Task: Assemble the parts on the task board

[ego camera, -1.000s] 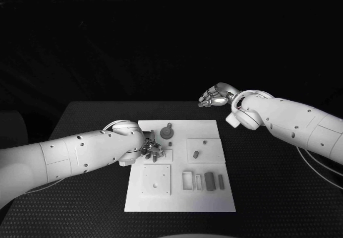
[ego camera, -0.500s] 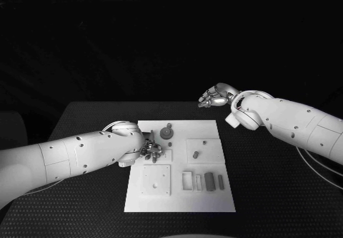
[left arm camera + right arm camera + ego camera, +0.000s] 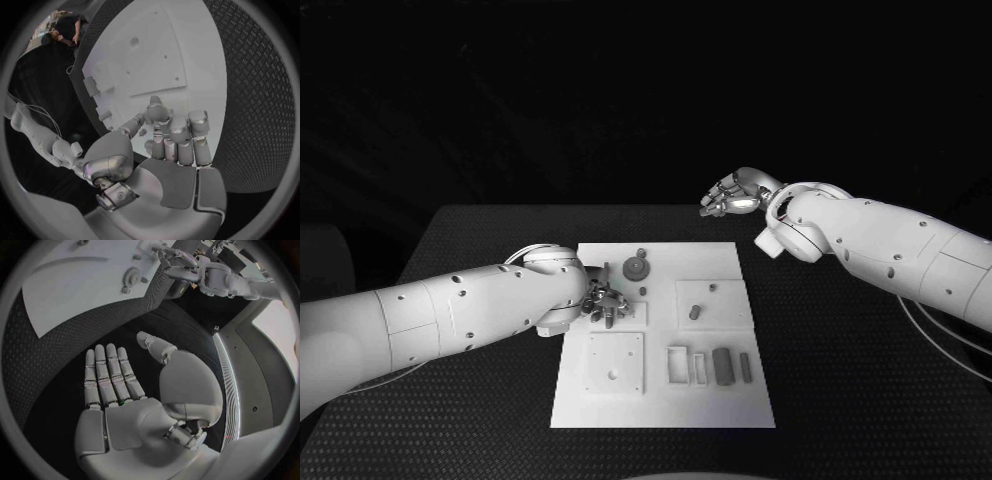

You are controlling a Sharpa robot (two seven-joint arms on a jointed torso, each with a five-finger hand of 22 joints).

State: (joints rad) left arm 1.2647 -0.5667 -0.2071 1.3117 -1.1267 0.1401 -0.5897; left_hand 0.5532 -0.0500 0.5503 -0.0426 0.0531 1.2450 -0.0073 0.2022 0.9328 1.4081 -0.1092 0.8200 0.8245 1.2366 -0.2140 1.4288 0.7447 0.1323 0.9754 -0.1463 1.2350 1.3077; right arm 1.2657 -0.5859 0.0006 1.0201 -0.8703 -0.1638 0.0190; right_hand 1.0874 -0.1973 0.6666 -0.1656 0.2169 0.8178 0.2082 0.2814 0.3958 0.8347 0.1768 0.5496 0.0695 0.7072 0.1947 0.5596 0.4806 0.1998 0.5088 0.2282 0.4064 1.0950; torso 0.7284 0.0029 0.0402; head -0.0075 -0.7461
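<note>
The white task board (image 3: 661, 400) lies mid-table, also seen in the left wrist view (image 3: 187, 45) and the right wrist view (image 3: 69, 290). On it are a grey gear (image 3: 635, 267) (image 3: 131, 276), two short pegs (image 3: 694, 312) (image 3: 713, 288) on a raised square, and flat bars (image 3: 723, 365) by slotted frames near the front. My left hand (image 3: 604, 300) (image 3: 165, 135) hovers over the board's left side, fingers curled with the thumb closed toward them, apparently pinching a small dark part (image 3: 607, 319). My right hand (image 3: 733, 192) (image 3: 119, 385) hangs raised beyond the board's far right corner, fingers straight and close together, holding nothing.
A raised square plate (image 3: 615, 362) with a hole sits on the board's front left. The black table (image 3: 848, 380) has free room right of the board. My left forearm (image 3: 459, 310) crosses the table's left side.
</note>
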